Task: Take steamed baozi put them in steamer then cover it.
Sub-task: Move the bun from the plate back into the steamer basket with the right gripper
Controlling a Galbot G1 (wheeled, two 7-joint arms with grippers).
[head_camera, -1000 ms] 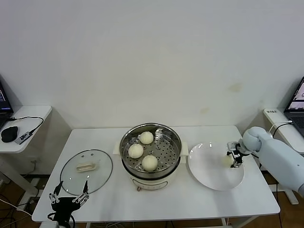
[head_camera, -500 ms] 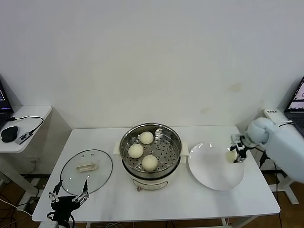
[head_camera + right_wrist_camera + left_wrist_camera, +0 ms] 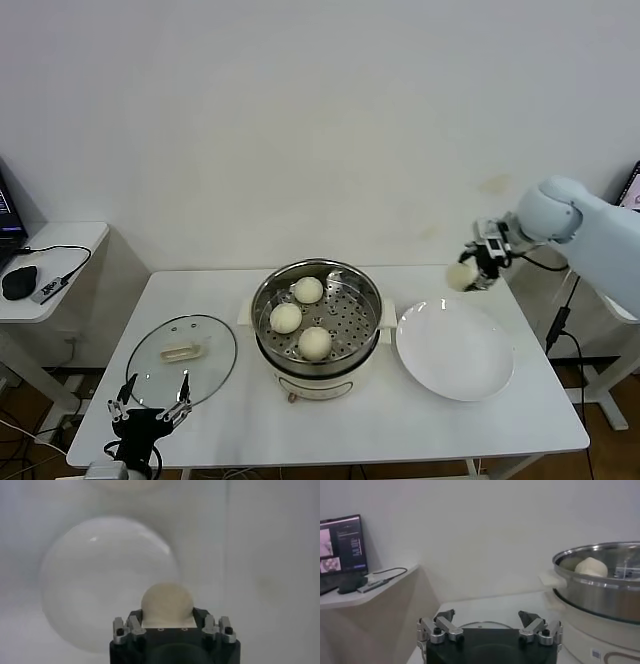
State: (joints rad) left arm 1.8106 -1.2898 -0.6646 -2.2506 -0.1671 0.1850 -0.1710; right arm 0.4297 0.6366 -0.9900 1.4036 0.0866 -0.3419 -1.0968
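Note:
The steamer point(image 3: 317, 365) stands at the table's middle with three baozi point(image 3: 286, 318) on its perforated tray. My right gripper point(image 3: 472, 272) is shut on the fourth baozi point(image 3: 460, 276) and holds it in the air above the far edge of the white plate point(image 3: 455, 350); in the right wrist view the baozi point(image 3: 167, 603) sits between the fingers, with the plate point(image 3: 100, 575) below. The glass cover point(image 3: 183, 360) lies flat to the left of the steamer. My left gripper point(image 3: 148, 410) is open and empty near the table's front left edge, just in front of the cover; it also shows in the left wrist view point(image 3: 489, 629).
A white side table point(image 3: 45, 262) with a mouse and cables stands at the far left. The steamer's rim point(image 3: 600, 555) shows close by in the left wrist view, with a baozi point(image 3: 591, 567) inside. A laptop and desk are at the far right.
My right gripper has lifted the fourth baozi off the plate, up and slightly left toward the steamer. The left arm has barely moved.

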